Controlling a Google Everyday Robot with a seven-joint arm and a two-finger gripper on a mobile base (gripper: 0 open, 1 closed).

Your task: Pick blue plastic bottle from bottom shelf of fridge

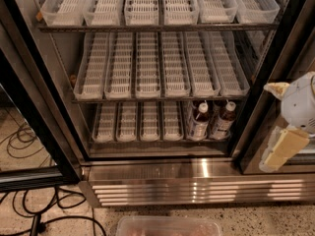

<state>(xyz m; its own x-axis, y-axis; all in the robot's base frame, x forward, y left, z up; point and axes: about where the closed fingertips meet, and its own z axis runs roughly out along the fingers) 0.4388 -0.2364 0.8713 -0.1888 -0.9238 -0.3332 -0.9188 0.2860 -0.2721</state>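
At 3 o'clock, the gripper (286, 132) hangs outside the fridge (197, 173); it is open. The blue plastic bottle (199, 122) stands upright on the bottom shelf (138, 141), toward 4 o'clock, with a twin bottle (224, 120) just beside it.

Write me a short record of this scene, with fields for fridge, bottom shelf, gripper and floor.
fridge: open
bottom shelf: left bottle and right bottle stand upright, side by side, at its right end
gripper: open, holds nothing, outside the fridge, right of the bottles
floor: cables at the left
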